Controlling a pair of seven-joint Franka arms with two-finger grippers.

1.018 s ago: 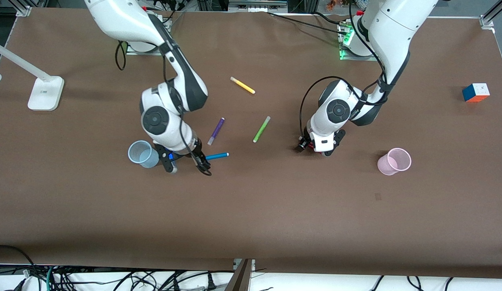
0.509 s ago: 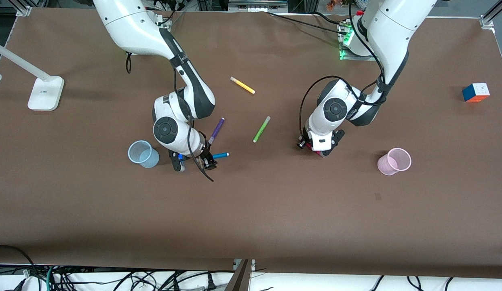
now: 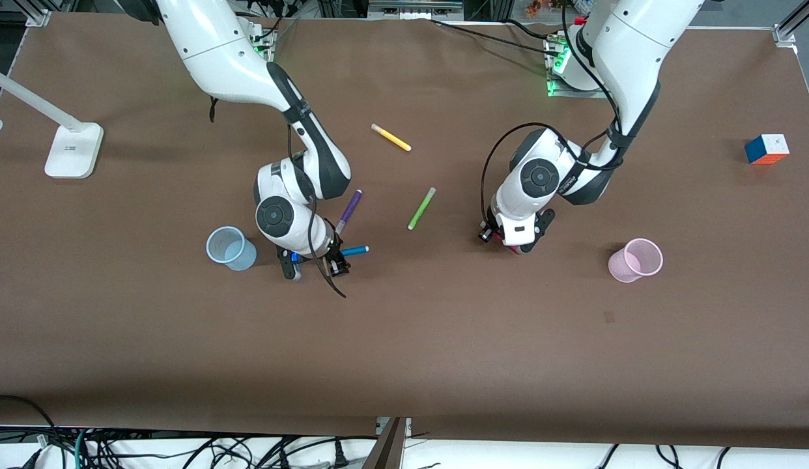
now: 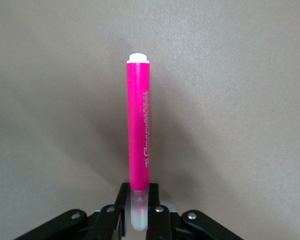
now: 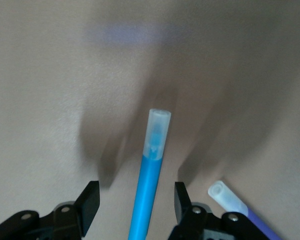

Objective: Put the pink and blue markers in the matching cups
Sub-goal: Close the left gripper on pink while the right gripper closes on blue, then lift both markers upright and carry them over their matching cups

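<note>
Front view: right gripper is low over the blue marker, which lies flat on the table between the blue cup and the green marker; the purple marker lies just farther from the camera. Only the marker's end toward the left arm's end of the table shows past the gripper. Left gripper sits low over the table between the green marker and the pink cup; the pink marker is hidden under it here.

Left wrist view: pink marker lies on the table, its pale cap end set between the left gripper's fingertips. The fingers stand narrowly apart at the cap; contact looks likely, but a firm clamp cannot be confirmed.

Right wrist view: right gripper is wide open, fingers astride the blue marker's barrel, touching nothing. The purple marker's cap lies just beside one finger.

Handling, judged: both markers are light, rigid, smooth plastic cylinders, prone to roll or pivot. A pinch at the cap end lets the barrel swing; mid-barrel suits better. Closing on blue may nudge purple.
</note>
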